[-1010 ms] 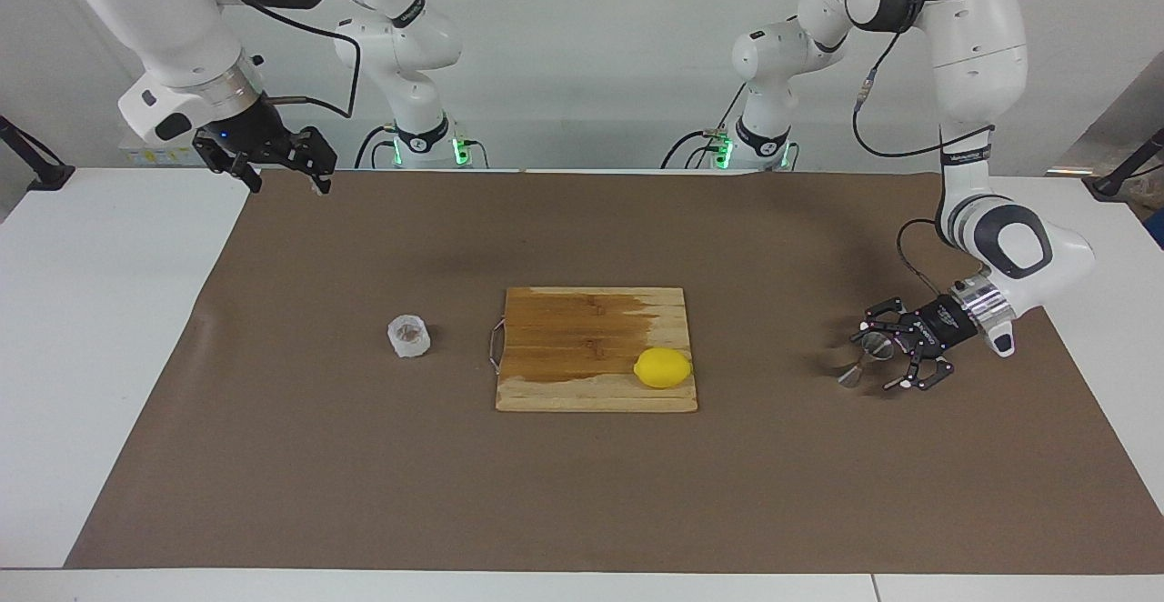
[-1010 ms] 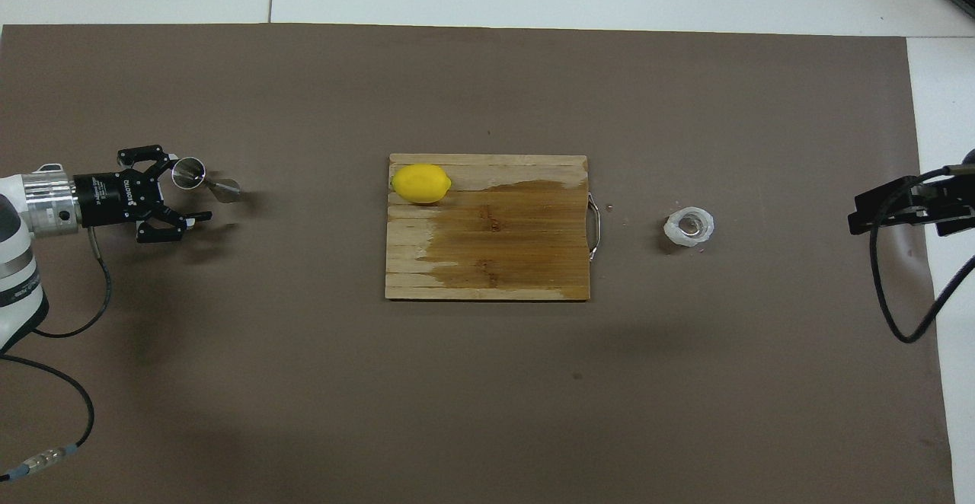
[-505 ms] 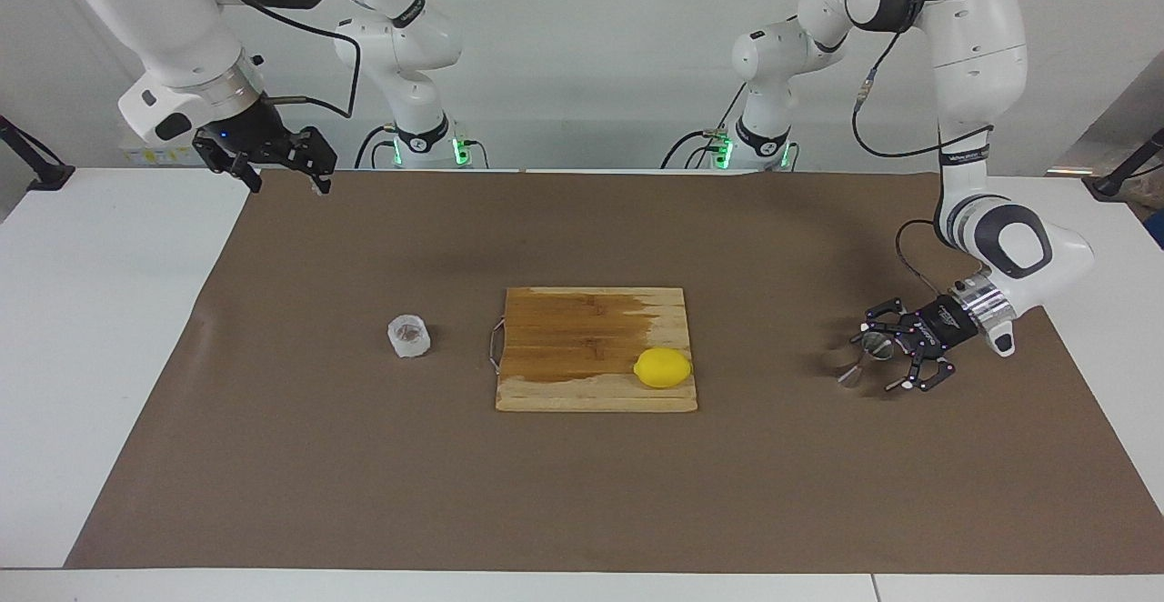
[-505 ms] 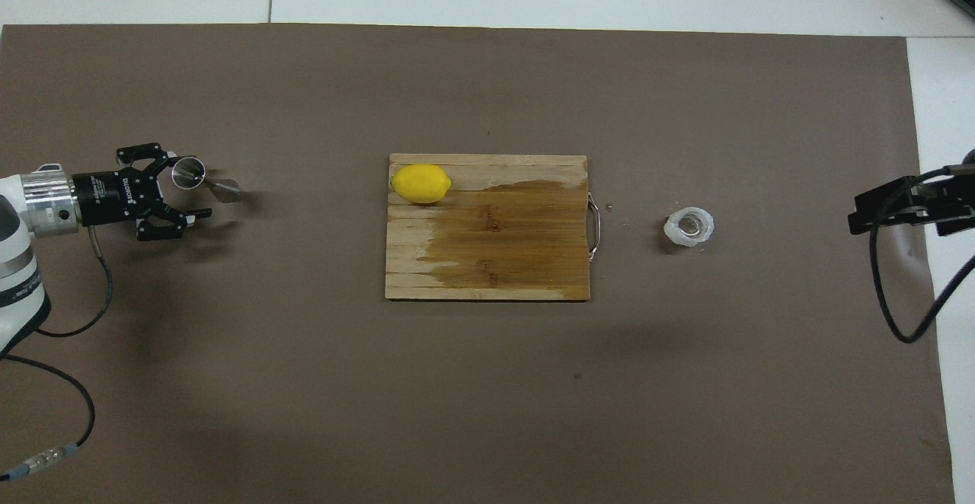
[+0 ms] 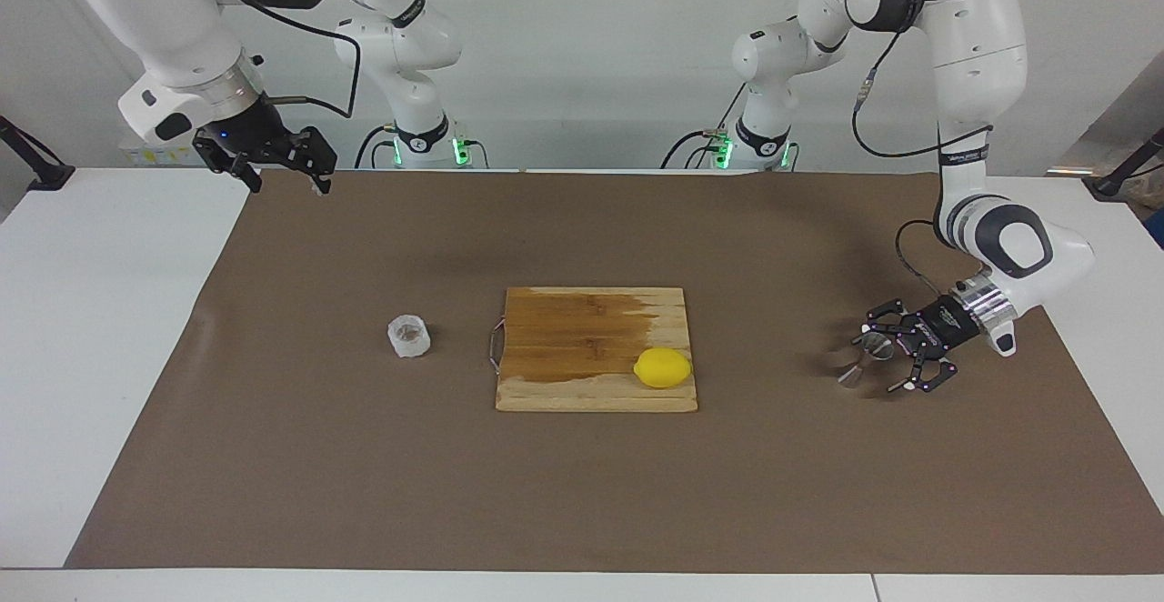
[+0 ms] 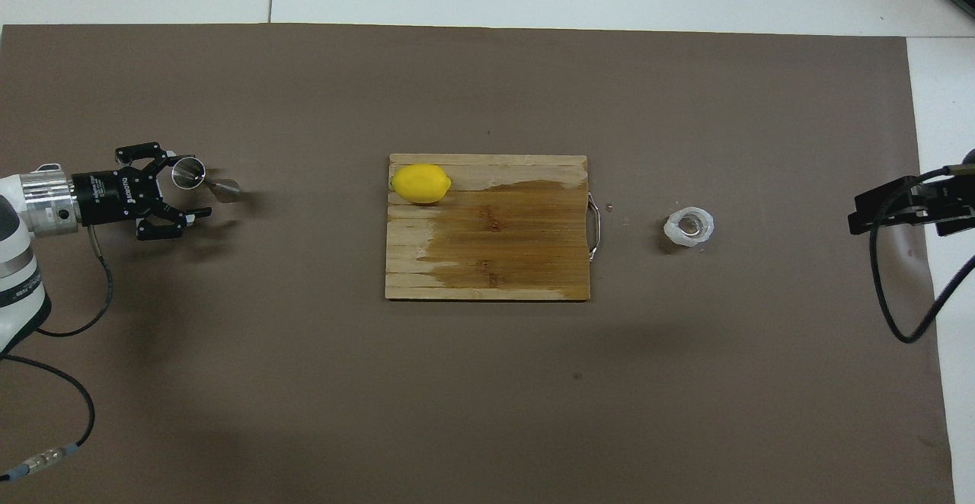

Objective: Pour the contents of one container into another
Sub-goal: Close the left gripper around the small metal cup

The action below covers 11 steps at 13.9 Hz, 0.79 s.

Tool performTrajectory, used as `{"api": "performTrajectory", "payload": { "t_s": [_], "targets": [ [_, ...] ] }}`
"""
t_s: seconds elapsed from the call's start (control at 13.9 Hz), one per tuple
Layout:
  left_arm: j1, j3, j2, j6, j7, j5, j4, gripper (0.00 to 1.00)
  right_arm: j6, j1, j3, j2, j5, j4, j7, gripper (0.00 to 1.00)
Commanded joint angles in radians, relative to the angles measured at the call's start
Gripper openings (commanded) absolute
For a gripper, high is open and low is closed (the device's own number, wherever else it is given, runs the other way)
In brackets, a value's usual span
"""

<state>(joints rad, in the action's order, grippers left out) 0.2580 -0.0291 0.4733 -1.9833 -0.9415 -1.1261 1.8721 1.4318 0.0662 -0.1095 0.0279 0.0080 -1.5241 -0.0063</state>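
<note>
The squat frosted whitish cup (image 5: 409, 336) (image 6: 689, 228) stands on the brown mat between the cutting board and the right arm's end of the table. Toward the left arm's end stands the steel hourglass jigger (image 5: 861, 359) (image 6: 204, 180), upright on the mat. My left gripper (image 5: 875, 364) (image 6: 190, 188) lies low and aslant there, open, its fingers on either side of the jigger; I cannot tell whether they touch it. My right gripper (image 5: 286, 185) hangs open and empty, high over the mat toward the right arm's end, and waits.
A wooden cutting board (image 5: 582, 329) (image 6: 495, 253) with a dark wet patch and a wire handle lies mid-mat. A yellow lemon (image 5: 662, 367) (image 6: 420, 183) rests on its corner farthest from the robots, on the left arm's side. Brown mat (image 5: 582, 493) covers the table.
My left gripper has stayed in place, still open around the jigger. Nothing has moved.
</note>
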Motion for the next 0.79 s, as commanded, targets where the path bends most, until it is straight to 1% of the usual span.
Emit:
{"api": "performTrajectory", "payload": {
  "t_s": [0.0, 0.65, 0.72],
  "targets": [
    [0.006, 0.005, -0.035, -0.017, -0.011, -0.030, 0.041, 1.00, -0.002, -0.016, 0.010, -0.020, 0.018, -0.022, -0.011, 1.00],
    [-0.017, 0.008, -0.062, -0.017, -0.006, -0.057, 0.055, 0.99, -0.002, -0.016, 0.010, -0.022, 0.018, -0.022, -0.011, 1.00],
    [-0.022, 0.008, -0.062, -0.020, -0.006, -0.061, 0.055, 0.82, -0.002, -0.016, 0.010, -0.020, 0.018, -0.022, -0.011, 1.00]
  ]
}}
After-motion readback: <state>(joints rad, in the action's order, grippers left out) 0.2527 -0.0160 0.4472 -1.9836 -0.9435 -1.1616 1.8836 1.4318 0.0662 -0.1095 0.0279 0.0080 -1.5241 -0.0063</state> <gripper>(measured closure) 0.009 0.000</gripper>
